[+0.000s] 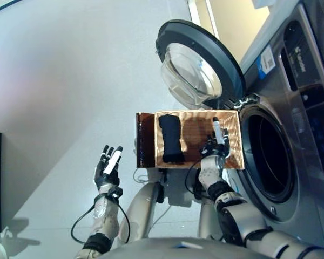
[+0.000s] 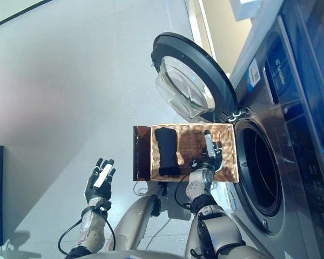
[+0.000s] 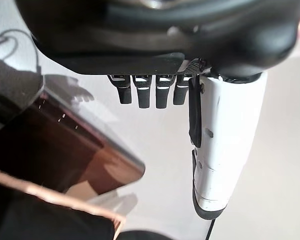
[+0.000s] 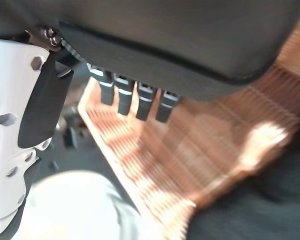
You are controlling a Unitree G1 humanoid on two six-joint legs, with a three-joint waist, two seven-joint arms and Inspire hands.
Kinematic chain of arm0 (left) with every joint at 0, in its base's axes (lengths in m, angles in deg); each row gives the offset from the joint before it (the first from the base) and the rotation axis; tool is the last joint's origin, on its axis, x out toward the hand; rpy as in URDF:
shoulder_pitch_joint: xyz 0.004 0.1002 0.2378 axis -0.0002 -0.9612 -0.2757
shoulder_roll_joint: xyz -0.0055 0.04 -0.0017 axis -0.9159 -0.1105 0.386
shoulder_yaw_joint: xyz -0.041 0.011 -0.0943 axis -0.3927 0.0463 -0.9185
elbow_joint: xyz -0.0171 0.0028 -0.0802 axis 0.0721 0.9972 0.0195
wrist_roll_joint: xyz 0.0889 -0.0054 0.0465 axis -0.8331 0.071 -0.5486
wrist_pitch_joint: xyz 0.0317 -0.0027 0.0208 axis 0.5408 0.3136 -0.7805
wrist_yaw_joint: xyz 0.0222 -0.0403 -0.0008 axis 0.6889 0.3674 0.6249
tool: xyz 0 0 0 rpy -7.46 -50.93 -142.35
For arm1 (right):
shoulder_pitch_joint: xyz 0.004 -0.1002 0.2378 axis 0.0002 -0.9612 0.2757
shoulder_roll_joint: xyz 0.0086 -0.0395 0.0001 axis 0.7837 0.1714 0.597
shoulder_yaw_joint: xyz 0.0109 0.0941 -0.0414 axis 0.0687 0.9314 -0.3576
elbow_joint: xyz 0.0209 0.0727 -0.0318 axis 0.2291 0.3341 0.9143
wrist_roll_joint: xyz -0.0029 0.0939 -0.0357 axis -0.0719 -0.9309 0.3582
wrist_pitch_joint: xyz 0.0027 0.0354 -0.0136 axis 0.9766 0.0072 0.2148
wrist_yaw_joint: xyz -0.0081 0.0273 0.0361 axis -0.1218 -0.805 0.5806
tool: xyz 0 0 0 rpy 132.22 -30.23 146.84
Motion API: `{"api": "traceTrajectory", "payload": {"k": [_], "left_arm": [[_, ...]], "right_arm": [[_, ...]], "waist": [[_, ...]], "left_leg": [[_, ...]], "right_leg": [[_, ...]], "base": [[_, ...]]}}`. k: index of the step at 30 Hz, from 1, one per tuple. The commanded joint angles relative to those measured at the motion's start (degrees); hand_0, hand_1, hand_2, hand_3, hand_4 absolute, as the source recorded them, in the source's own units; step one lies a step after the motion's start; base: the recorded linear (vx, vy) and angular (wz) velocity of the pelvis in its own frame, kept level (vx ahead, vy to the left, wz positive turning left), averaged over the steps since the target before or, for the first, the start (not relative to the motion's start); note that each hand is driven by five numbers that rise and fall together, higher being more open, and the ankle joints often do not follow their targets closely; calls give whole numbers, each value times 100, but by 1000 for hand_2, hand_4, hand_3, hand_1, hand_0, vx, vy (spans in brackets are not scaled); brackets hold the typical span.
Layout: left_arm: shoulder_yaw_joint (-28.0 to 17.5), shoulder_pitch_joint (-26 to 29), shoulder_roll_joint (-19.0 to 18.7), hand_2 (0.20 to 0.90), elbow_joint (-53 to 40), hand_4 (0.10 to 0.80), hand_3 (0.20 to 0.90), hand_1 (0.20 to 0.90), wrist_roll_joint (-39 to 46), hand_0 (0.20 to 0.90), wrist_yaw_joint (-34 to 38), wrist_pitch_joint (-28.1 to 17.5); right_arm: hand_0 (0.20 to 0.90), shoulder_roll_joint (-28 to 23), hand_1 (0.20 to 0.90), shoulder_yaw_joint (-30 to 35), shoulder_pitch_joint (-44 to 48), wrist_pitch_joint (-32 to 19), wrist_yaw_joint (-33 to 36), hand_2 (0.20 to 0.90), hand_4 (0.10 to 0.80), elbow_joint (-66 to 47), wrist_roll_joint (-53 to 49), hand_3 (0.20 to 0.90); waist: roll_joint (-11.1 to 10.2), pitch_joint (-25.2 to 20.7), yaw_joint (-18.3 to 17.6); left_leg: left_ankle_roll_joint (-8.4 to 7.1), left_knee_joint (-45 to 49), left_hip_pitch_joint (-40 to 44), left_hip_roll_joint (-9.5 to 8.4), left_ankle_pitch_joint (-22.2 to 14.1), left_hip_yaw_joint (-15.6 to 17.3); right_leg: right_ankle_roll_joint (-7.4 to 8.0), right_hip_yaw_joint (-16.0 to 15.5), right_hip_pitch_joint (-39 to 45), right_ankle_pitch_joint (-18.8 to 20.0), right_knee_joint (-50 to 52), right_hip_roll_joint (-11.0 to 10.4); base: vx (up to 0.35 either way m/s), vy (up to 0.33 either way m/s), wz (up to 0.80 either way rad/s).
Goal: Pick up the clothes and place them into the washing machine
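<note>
Right hand [image 1: 215, 144] hangs over the wicker basket [image 1: 235, 141], fingers straight and relaxed, holding nothing; its wrist view shows bare weave past the fingertips, with the dark garment beside it. The dark garment [image 1: 171, 139] lies rolled lengthwise in the basket, well to the little-finger side of that hand, toward the robot's left, and not touching it.

Left hand [image 1: 108, 166] is raised over bare floor beside the basket, fingers extended, empty.

Step in hand, as I judge it: the reach for the first pick. You need to bring the right hand across the basket until the palm sits directly above the middle of the roll, then lower and curl the fingers round its bulk, not its end, or it may unroll and trail.

The washing machine drum [image 1: 267, 156] is just beyond the right hand's outer side, door [image 1: 197, 63] swung fully open. Lift clear of the basket rim before you swing toward it.
</note>
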Motion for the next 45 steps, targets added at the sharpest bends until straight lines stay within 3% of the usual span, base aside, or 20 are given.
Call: {"api": "traceTrajectory", "payload": {"k": [1,5,14,27,42,43,45], "left_arm": [[-299,85,-356,900,-156,800,900,900,-125,900,-16,-381],[-390,92,-519,900,-213,800,900,900,-369,900,-22,-262],[-647,95,-820,900,-786,800,900,900,-772,900,16,-139],[-694,296,-818,900,-1855,800,900,900,-1079,900,274,-275],[-391,629,-820,900,-2106,800,900,900,-1237,900,499,-321],[-380,648,-817,900,-2137,800,900,900,-1256,900,510,-316],[-360,666,-816,900,-2159,800,900,900,-1283,900,520,-309]], "right_arm": [[900,0,900,-381,22,118,-113,900,800,-196,925,900],[900,-250,900,-1125,286,789,18,900,800,368,2324,900],[900,-365,900,-1982,972,1538,330,900,800,1523,4438,900],[900,-373,900,-1924,1554,1634,449,900,800,2096,4494,900],[900,-816,900,-1774,2703,1945,684,900,800,2639,4730,900],[200,-865,200,-1775,2765,1969,695,200,300,2672,4778,200],[200,-894,200,-1770,2810,1983,710,200,300,2690,4825,200]], "waist": [[-402,-54,161],[-579,-44,296],[-814,91,539],[-927,500,866],[-792,806,1266],[-788,810,1291],[-787,824,1308]], "left_leg": [[-292,89,105,-88,-556,20],[-309,16,133,-78,-487,-72],[-303,235,-142,-139,-491,-237],[-305,531,-592,-230,-567,-397],[-282,780,-1068,-399,-640,-571],[-280,784,-1083,-401,-643,-571],[-277,790,-1096,-401,-643,-572]], "right_leg": [[96,-5,689,475,-1447,87],[97,-131,799,553,-1611,93],[67,-304,675,502,-1413,39],[60,-535,413,326,-1019,-115],[55,-752,80,164,-681,-273],[55,-755,69,160,-673,-274],[57,-758,63,160,-669,-273]], "base": [[26,-26,9],[12,-32,6],[8,-10,14],[20,5,13],[26,-7,11],[27,-11,5],[7,-3,2]]}}
